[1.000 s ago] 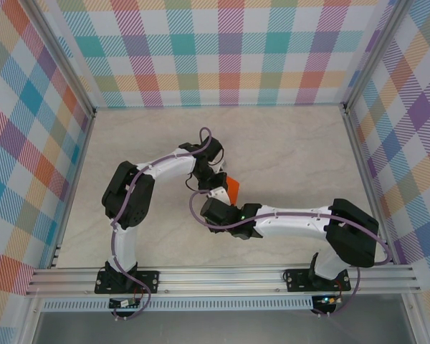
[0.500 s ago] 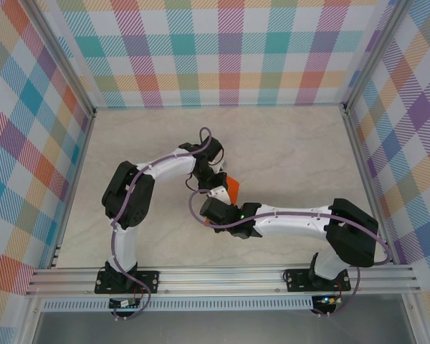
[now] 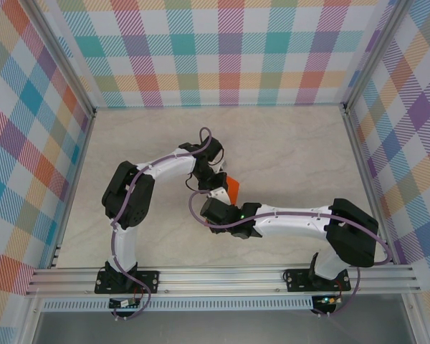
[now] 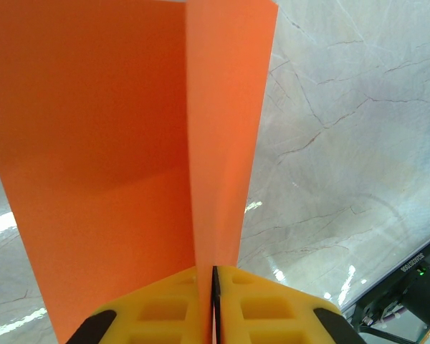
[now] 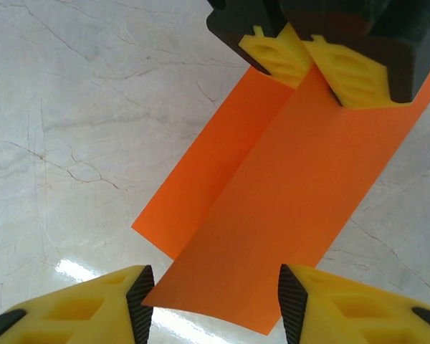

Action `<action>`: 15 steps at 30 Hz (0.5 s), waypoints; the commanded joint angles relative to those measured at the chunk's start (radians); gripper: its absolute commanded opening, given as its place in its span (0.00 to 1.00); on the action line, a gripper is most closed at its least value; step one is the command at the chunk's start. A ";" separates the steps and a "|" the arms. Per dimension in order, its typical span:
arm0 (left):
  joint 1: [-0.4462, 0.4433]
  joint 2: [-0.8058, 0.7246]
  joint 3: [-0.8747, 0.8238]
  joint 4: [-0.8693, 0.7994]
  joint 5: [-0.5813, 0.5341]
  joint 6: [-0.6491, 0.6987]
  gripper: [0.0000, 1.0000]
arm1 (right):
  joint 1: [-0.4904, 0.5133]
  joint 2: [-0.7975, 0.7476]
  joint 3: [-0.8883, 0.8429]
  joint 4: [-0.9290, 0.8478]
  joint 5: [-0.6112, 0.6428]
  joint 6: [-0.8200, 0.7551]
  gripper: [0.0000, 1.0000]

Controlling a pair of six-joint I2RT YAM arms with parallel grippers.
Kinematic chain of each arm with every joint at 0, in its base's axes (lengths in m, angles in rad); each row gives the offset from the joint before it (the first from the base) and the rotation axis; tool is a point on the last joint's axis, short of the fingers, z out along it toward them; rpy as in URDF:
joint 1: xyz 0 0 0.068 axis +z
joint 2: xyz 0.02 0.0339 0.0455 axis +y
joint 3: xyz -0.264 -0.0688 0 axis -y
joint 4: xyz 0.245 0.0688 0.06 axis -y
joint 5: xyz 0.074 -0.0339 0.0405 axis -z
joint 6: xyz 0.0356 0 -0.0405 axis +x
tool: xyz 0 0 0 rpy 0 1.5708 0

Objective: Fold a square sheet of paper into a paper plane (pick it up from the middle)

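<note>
Walls: pastel plaid panels [image 3: 229, 50] close you in on three sides.
Top: your surface [image 3: 294, 150] is pale, marbled, glossy with light glints.
Near edge: aluminium rail [image 3: 222, 276].

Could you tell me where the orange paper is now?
Near the table's middle in the top view, the orange paper is pinched in the left gripper, facing the open right gripper.
</note>
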 commanded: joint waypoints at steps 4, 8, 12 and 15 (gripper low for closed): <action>0.006 -0.023 -0.008 -0.016 0.004 -0.005 0.10 | 0.008 0.033 0.048 -0.035 -0.004 -0.012 0.58; 0.007 -0.021 -0.006 -0.016 0.007 -0.008 0.10 | 0.021 0.050 0.073 -0.044 -0.010 -0.037 0.60; 0.006 -0.022 -0.003 -0.014 0.008 -0.007 0.10 | 0.025 0.068 0.096 -0.088 0.025 -0.012 0.57; 0.006 -0.023 -0.004 -0.013 0.007 -0.008 0.10 | 0.026 0.075 0.111 -0.129 0.058 0.008 0.45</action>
